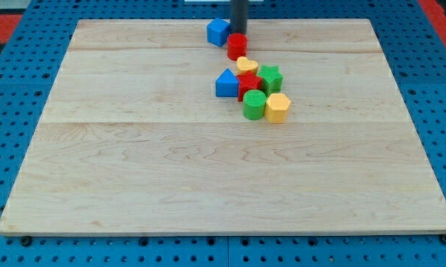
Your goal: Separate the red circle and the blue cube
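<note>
The blue cube (218,31) sits near the view's top, just left of the rod. The red circle (237,47) stands right below and to the right of it, touching or nearly touching the cube. My tip (238,33) comes down at the view's top, right beside the cube's right side and just above the red circle.
Below the red circle lies a tight cluster: a yellow heart (246,64), a green star (270,78), a blue triangular block (226,83), a red block (249,85), a green cylinder (254,104) and a yellow hexagon (278,107). The wooden board (134,163) has blue pegboard around it.
</note>
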### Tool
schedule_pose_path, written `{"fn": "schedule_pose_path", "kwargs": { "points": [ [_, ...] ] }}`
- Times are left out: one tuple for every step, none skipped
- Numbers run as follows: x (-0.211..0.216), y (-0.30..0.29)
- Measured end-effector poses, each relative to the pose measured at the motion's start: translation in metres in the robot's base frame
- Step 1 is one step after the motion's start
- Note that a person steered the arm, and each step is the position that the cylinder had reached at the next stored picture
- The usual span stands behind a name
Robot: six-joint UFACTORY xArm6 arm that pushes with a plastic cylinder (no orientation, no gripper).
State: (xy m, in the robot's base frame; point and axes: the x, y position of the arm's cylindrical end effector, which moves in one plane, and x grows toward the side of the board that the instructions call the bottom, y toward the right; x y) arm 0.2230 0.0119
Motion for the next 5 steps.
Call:
{"fn": "schedule_pose_path", "kwargs": {
  "points": [
    [-0.01,-0.041],
    [-0.005,-0.044],
    [0.023,-0.05],
    [0.041,-0.051],
    [0.057,-0.03]
  ]
}}
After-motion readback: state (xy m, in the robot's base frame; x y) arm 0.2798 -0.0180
